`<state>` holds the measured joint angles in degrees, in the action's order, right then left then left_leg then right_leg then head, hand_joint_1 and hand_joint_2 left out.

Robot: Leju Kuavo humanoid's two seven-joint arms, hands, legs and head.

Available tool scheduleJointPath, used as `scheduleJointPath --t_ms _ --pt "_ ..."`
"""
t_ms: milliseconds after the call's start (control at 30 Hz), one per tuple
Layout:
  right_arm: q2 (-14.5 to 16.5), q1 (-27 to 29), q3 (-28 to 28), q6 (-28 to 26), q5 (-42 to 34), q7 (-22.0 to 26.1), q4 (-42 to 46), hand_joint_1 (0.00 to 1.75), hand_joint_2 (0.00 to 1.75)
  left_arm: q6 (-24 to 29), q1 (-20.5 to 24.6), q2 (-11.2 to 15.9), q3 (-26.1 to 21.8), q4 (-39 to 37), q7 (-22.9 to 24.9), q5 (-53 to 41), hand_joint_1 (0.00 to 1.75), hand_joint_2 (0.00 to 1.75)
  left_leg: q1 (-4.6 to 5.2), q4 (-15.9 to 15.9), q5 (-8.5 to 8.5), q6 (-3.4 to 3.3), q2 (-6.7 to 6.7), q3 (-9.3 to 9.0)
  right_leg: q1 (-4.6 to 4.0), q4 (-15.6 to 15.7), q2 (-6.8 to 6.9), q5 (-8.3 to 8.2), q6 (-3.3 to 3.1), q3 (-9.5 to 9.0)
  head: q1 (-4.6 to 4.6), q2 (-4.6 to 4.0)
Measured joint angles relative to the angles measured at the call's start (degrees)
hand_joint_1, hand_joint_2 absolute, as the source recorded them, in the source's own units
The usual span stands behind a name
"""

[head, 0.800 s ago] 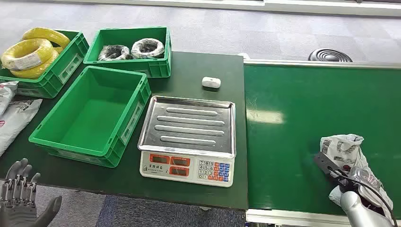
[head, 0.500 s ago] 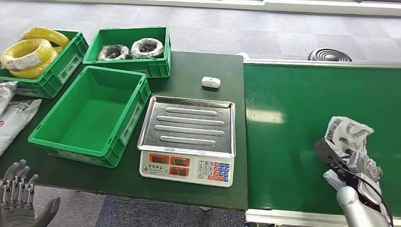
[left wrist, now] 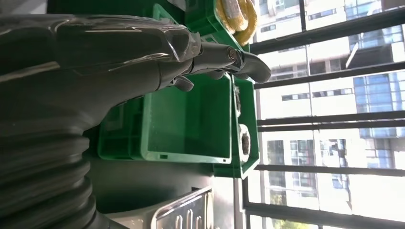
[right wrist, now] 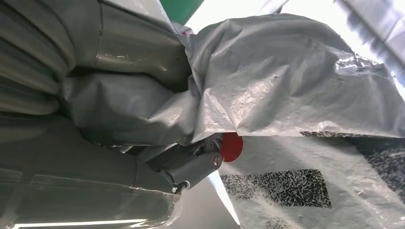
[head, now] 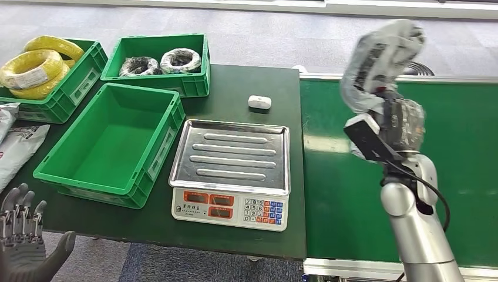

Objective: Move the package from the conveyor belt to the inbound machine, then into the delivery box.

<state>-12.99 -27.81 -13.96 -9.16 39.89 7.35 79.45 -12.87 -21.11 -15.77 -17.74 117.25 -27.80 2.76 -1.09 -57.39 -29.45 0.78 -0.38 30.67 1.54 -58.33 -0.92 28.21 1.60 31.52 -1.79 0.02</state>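
Package [head: 379,61], crumpled grey plastic mailer, gripped in right hand [head: 399,123] aloft over conveyor belt [head: 458,147], at three o'clock of the scale [head: 232,155]; left hand [head: 23,235] idle, fingers apart; risk: slick, slack film slipping from grip mid-carry.

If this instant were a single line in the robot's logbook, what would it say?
phase: carry to scale | right hand: holds package raised above conveyor belt | left hand: open, low beside table | scale: tray bare | delivery box: empty
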Motion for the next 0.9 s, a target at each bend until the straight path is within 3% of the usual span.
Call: scheduleJointPath --t_ms 67,233,367,600,633,733,767,900 --pt "2.93 -3.46 -4.72 8.38 -1.24 -1.11 0.33 1.75 1.75 1.01 2.05 1.80 2.04 -1.48 0.10 0.19 0.00 1.75 -0.04 -0.01 0.15 0.07 -0.18 0.07 -0.04 -0.05 0.15 -0.03 -0.04 0.10 -0.01 0.00" --pt "8.89 -9.90 -12.56 19.39 -2.34 -2.78 -4.02 1.75 1.75 2.29 5.39 5.10 5.84 -4.09 1.21 0.45 0.00 1.75 -0.06 -0.01 0.27 0.10 -0.29 0.27 -0.06 -0.11 0.31 -0.08 -0.11 0.18 0.01 0.00" --pt "12.04 -11.61 -15.87 20.26 -2.11 -2.86 -8.10 1.75 1.75 2.64 6.64 6.47 7.48 -5.08 1.62 0.54 0.00 1.75 -0.05 -0.03 0.27 0.10 -0.32 0.38 -0.05 -0.10 0.32 -0.09 -0.13 0.30 0.00 0.00" --pt "13.94 -13.21 -18.90 24.45 -0.29 -2.96 -12.73 1.73 1.75 3.08 7.65 7.51 8.39 -5.75 2.64 0.69 0.00 1.75 -0.05 -0.03 0.26 0.10 -0.30 0.49 -0.05 -0.08 0.31 -0.09 -0.13 0.41 0.02 0.00" --pt "14.49 -13.26 -19.69 24.54 0.47 -2.66 -14.30 1.40 1.75 3.37 8.12 7.52 8.42 -5.75 3.29 0.70 0.00 1.75 -0.05 -0.03 0.26 0.10 -0.30 0.49 -0.06 -0.09 0.31 -0.09 -0.13 0.42 0.02 0.00" --pt "16.24 -13.26 -21.97 22.84 2.19 -1.42 -19.80 0.10 1.75 4.30 9.38 7.39 8.44 -5.74 5.19 0.69 0.00 1.75 -0.07 -0.02 0.27 0.11 -0.32 0.49 -0.07 -0.10 0.32 -0.09 -0.13 0.41 0.01 0.00" --pt "16.66 -13.27 -22.59 22.11 2.64 -1.04 -21.43 0.00 1.75 4.48 9.64 7.25 8.42 -5.73 5.73 0.79 0.00 1.75 -0.08 -0.02 0.27 0.12 -0.32 0.49 -0.08 -0.11 0.32 -0.09 -0.14 0.41 0.01 0.00" --pt "17.92 -13.53 -24.00 19.87 3.23 0.45 -26.16 0.00 1.75 4.46 10.51 6.77 8.62 -5.53 7.54 0.86 0.00 1.75 -0.07 -0.03 0.28 0.12 -0.31 0.50 -0.07 -0.11 0.32 -0.10 -0.14 0.43 0.02 0.00"
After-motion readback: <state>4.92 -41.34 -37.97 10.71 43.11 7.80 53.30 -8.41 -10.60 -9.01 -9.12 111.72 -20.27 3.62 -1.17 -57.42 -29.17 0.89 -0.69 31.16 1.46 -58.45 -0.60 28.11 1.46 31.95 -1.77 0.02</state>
